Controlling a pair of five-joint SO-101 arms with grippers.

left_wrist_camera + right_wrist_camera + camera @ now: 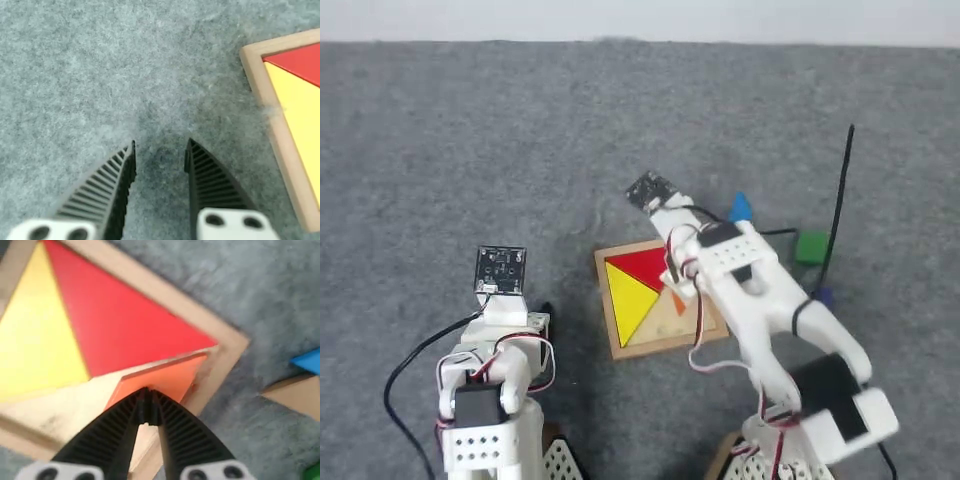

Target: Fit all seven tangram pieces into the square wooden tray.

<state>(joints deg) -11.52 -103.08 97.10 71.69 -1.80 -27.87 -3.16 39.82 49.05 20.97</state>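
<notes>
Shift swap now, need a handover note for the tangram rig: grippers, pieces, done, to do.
Left gripper: open, over bare carpet beside the tray.
Right gripper: shut on the orange piece, inside the tray next to the red triangle. The piece looks tilted, not seated.
Done: red triangle and yellow triangle lie in the tray.
To do: seat the orange piece, then the blue piece, green piece, purple piece and tan piece, all on the carpet outside the tray.

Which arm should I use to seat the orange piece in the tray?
Right. The right gripper is shut on the orange piece over the tray, beside the red triangle. The left gripper hangs open over carpet beside the tray.
</notes>
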